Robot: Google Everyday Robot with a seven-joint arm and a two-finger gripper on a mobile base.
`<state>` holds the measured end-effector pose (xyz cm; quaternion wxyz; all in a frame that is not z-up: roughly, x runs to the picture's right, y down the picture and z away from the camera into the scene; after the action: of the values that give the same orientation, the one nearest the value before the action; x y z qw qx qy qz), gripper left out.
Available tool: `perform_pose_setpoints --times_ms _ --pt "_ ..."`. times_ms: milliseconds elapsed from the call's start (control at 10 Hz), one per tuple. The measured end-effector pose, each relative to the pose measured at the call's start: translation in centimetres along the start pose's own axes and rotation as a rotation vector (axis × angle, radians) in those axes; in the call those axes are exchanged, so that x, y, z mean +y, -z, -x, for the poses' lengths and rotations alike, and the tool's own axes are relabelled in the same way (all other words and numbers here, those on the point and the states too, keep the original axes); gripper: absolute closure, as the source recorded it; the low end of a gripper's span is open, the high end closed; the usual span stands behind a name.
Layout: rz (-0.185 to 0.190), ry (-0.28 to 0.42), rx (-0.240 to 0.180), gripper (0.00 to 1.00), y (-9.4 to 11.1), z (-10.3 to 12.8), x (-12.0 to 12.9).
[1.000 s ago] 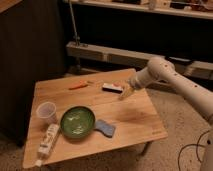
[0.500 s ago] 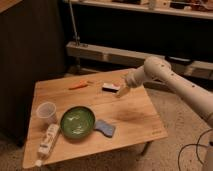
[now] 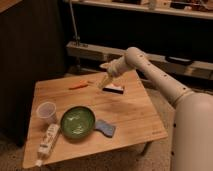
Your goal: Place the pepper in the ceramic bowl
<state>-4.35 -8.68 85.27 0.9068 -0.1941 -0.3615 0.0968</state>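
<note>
The slim orange-red pepper (image 3: 79,86) lies on the far part of the wooden table (image 3: 130,112), left of centre. The glossy green ceramic bowl (image 3: 78,121) sits near the front left with nothing in it. My gripper (image 3: 102,81) hangs on the white arm over the far middle of the table, a short way right of the pepper and just left of a black-and-white flat rectangular object (image 3: 113,89). It holds nothing that I can see.
A clear plastic cup (image 3: 47,111) stands left of the bowl. A white tube (image 3: 47,141) lies at the front left edge. A blue sponge (image 3: 105,128) lies right of the bowl. Dark shelving and a rail stand behind the table.
The arm has swung left across the far side of the table, bringing my gripper past the black-and-white object and closer to the pepper.
</note>
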Motion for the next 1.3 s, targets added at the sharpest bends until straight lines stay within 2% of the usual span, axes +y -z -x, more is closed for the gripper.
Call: perform_pose_setpoints --times_ms 200,400,500,600,800,1000,1200,1300 --pt "0.028 0.049 0.017 0.20 -2.7 0.9 -0.6" --pt "0.043 0.056 0.037 0.20 -5.1 0.5 -0.7" --pt "0.048 0.060 0.042 0.20 -6.9 0.8 -0.7" --pt "0.040 0.055 0.043 0.20 -7.9 0.9 -0.7" --pt "-0.007 0.034 0.050 0.20 -9.2 1.3 -0.9" --pt "-0.034 0.006 0.068 0.20 -10.5 2.0 -1.0" --pt "-0.044 -0.018 0.087 0.20 -11.8 2.4 -1.4" --pt "-0.037 -0.020 0.097 0.20 -12.5 2.4 -1.6"
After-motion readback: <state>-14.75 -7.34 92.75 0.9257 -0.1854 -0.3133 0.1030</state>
